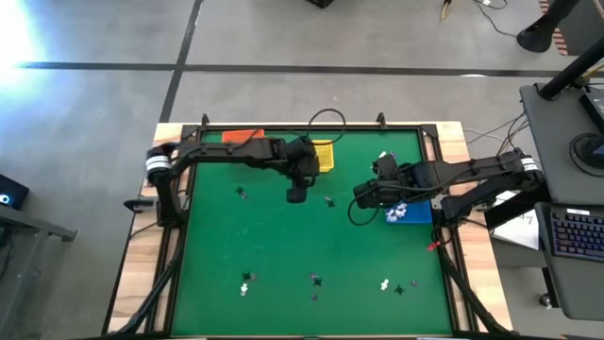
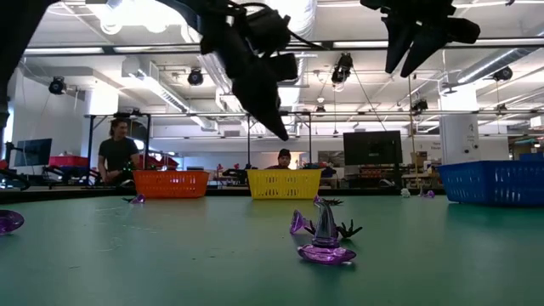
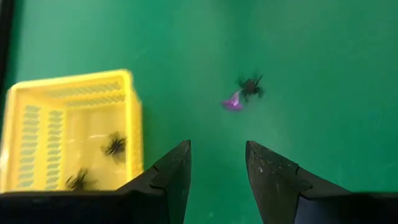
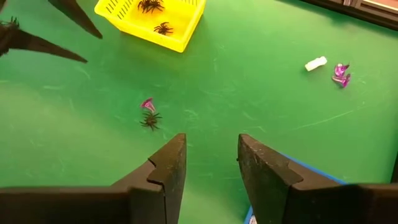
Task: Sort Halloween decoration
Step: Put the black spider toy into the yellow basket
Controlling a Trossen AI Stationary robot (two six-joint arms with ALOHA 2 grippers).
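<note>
- The left gripper (image 3: pixel 217 180) hangs above the green mat, fingers apart with nothing between them, just beside the yellow basket (image 3: pixel 37 99).
- Two black spiders (image 3: pixel 114 144) lie inside that yellow basket.
- On the mat ahead of the left fingers, a black spider (image 3: pixel 250 87) touches a purple witch hat (image 3: pixel 232 103).
- The right gripper (image 4: pixel 211 168) hovers over the mat near the blue basket (image 1: pixel 415 214), its fingers also spread and empty.
- Farther from the right gripper, a white trinket (image 4: pixel 316 63) lies near two purple trinkets (image 4: pixel 340 73).
- More small trinkets (image 1: pixel 247 281) are scattered along the near side of the mat, well apart from both grippers.
- The green mat (image 1: pixel 283 246) covers a wood-edged table, with an orange basket (image 1: pixel 243 137) on its far edge beside the yellow one.
- The low view shows a bright workshop hall with ceiling lights, and two people (image 2: pixel 117 151) stand behind the table.
- A desk with a keyboard (image 1: pixel 576 231) stands beside the table on a grey floor.
</note>
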